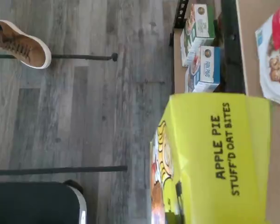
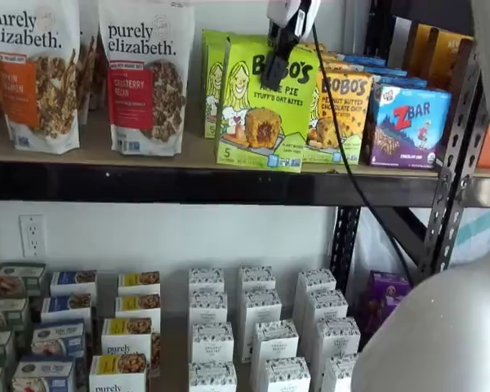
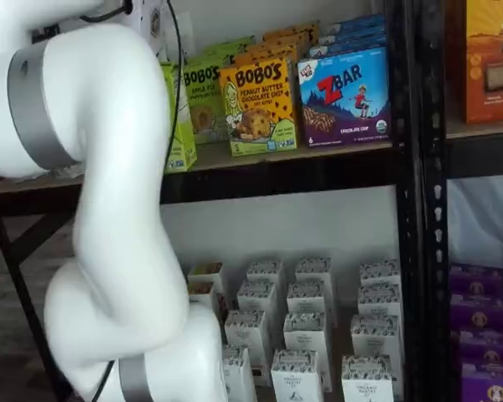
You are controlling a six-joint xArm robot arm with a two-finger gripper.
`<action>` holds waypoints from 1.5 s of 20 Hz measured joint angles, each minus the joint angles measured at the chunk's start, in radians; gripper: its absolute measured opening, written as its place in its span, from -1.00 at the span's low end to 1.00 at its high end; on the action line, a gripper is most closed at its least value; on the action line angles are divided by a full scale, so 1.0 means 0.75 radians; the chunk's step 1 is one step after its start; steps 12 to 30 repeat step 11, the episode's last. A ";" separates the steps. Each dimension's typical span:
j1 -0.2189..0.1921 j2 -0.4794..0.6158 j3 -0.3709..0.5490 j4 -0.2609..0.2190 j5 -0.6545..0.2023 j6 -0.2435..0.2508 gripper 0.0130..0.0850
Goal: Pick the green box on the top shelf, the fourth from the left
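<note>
My claw (image 2: 279, 51) is clamped on the top edge of the green box (image 2: 265, 106), which stands pulled forward at the front edge of the top shelf (image 2: 188, 184), ahead of a second green carton (image 2: 211, 77) behind it. To its left stand two granola bags (image 2: 147, 77) (both Purely Elizabeth). To its right I count one yellow-orange Bobo's box (image 2: 341, 114) and one blue Zbar box (image 2: 408, 122) at the front.

- You see the green box (image 1: 210, 158) filling the near part of the wrist view, its lettering "APPLE PIE STUFF'D OAT BITES" turned sideways.
- Beyond it you have small cartons (image 1: 201, 46) on a lower shelf.
- A brown shoe (image 1: 23, 44) rests on the grey plank floor (image 1: 107, 116).
</note>
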 joint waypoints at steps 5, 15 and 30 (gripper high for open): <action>-0.009 -0.048 0.045 -0.006 0.006 -0.008 -0.67; -0.019 -0.097 0.095 -0.008 0.005 -0.019 -0.67; -0.019 -0.097 0.095 -0.008 0.005 -0.019 -0.67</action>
